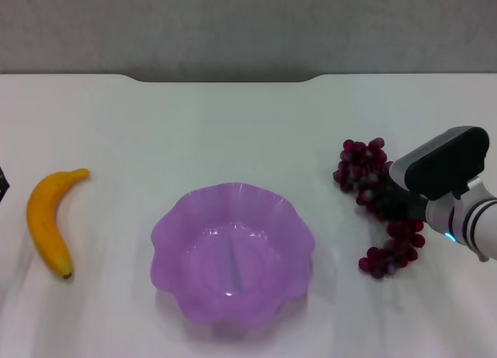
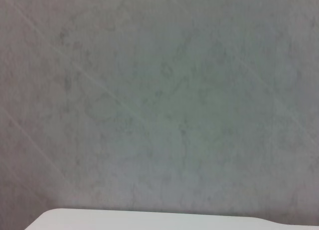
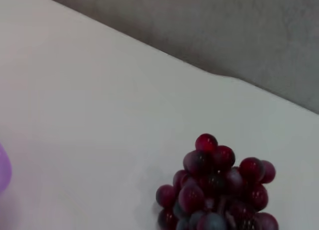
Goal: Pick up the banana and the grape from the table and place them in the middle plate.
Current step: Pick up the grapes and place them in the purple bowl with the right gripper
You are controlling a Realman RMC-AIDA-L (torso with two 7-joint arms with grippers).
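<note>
One banana (image 1: 48, 220), one grape (image 1: 378, 205), one middle plate (image 1: 167, 232)

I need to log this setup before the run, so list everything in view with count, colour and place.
banana: one, yellow-orange with a dark tip, lying on the table's left side, left of the plate.
bunch of grapes: one, dark red-purple, on the table's right side, right of the plate.
plate: one, translucent purple with a scalloped rim, empty, in the middle near the front edge.
table: one, white, with a notched far edge.
wall: grey, behind the table.
right gripper: one, black and white, over the middle of the grape bunch.
left gripper: not in view.
</note>
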